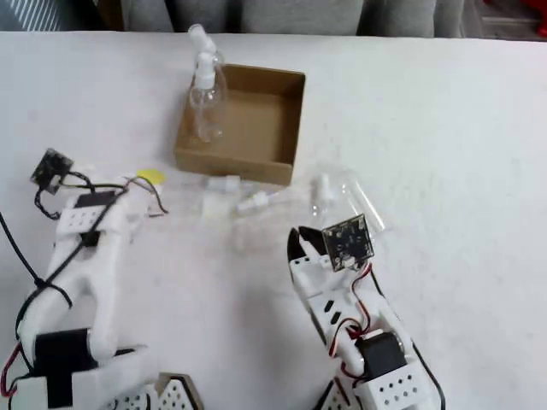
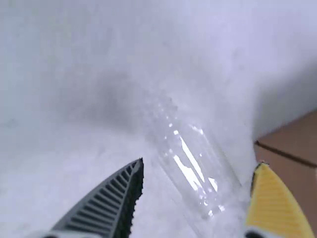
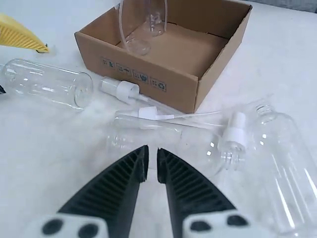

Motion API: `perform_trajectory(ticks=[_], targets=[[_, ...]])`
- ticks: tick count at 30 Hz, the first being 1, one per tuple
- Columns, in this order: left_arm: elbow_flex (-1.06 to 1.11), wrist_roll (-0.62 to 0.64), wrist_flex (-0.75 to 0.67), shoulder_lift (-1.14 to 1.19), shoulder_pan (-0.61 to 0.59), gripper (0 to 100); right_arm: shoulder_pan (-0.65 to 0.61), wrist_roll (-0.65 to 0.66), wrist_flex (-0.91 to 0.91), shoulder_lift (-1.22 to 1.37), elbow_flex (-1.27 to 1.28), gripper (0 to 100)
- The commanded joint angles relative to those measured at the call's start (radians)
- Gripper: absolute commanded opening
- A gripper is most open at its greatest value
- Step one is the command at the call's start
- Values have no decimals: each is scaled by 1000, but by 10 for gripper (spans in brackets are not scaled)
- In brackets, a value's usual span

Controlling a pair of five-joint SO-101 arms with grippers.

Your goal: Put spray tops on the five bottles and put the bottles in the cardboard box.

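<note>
One cardboard box [image 1: 231, 165] holds two capped bottles [image 1: 207, 102], leaning in its corner. Left gripper [image 2: 199, 166] is spread wide around a bare-necked bottle [image 2: 173, 139] lying beside the box, likely to grab it. Right gripper [image 3: 151, 151] is pinched closed and empty above loose spray tops [image 3: 121, 89].

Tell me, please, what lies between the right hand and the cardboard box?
In the right wrist view, a clear bottle on its side and white spray tops lie between the right hand and the cardboard box.
</note>
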Motion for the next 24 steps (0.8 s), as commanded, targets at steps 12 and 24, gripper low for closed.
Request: perform_trajectory(ticks=[12,24], targets=[[-126,31,-103,255,13,338,1,15,4,-7,9,17],[-195,-210,43,252,-16,73,4,15,4,-7,9,17]])
